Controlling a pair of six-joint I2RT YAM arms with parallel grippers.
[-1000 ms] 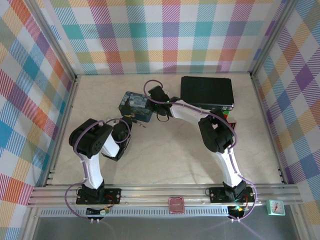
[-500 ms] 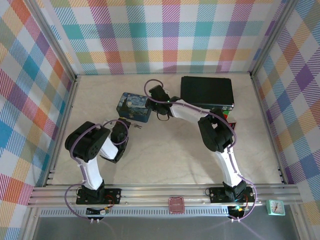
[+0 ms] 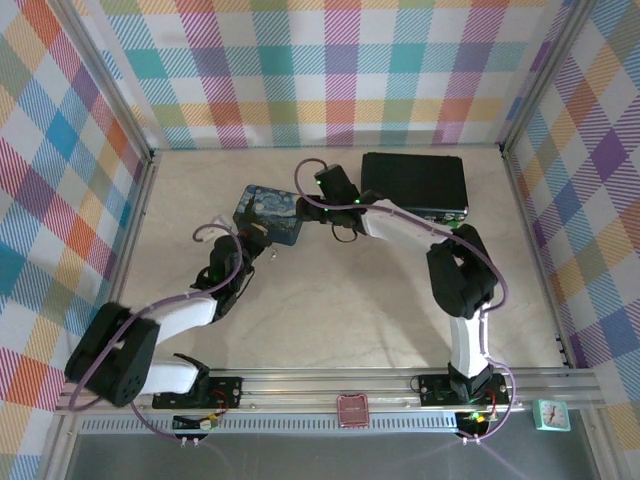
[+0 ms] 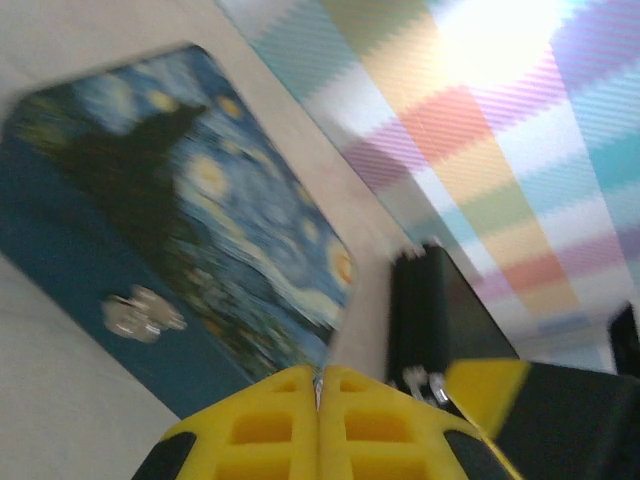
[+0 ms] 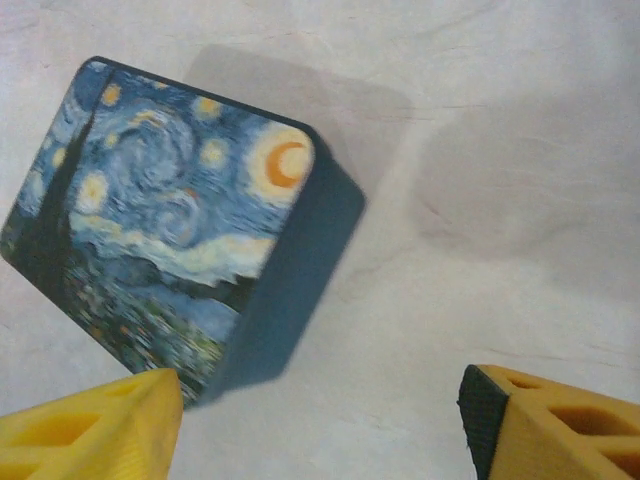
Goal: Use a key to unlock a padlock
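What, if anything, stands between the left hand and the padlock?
Nothing visible does: the shut left hand has a clear line to the blurred padlock, which lies in front of the painted tin.

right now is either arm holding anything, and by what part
Nothing seen held: left gripper, jaws shut together; right gripper, jaws open near the tin.

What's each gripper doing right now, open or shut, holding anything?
Left gripper: closed tight, nothing seen in its grip.
Right gripper: open and empty, over the table beside the painted tin.
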